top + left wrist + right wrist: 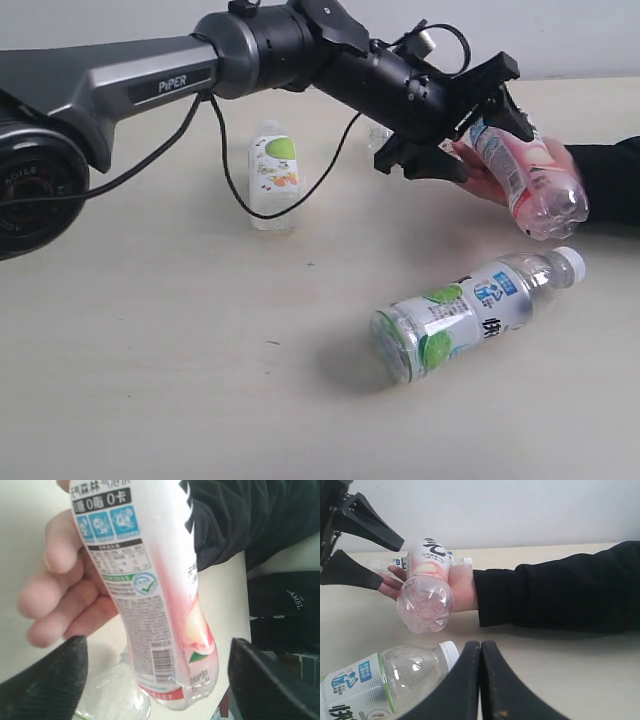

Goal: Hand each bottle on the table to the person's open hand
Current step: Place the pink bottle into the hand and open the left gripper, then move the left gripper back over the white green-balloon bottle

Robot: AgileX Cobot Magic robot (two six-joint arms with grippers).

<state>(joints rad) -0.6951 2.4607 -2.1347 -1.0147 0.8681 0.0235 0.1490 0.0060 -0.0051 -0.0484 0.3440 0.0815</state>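
The pink-red labelled bottle (525,180) lies tilted in the person's open hand (478,172), base toward the camera. My left gripper (470,135) reaches across to it and stands open, its jaws wide on either side of the bottle's neck end. In the left wrist view the pink bottle (150,595) hangs between the two black fingertips (45,685) without touching either. A green-and-white bottle (273,175) lies on its side at the back. A white-capped bottle (470,315) lies on its side on the table (150,380). My right gripper (481,652) is shut and empty beside that lying bottle (380,680).
The person's black sleeve (560,590) stretches across the table from the right. Part of another clear bottle (378,135) shows behind the left arm, and the same bottle (400,561) peeks out behind the hand (462,587). The arm's black cable (230,180) dangles near the green-and-white bottle.
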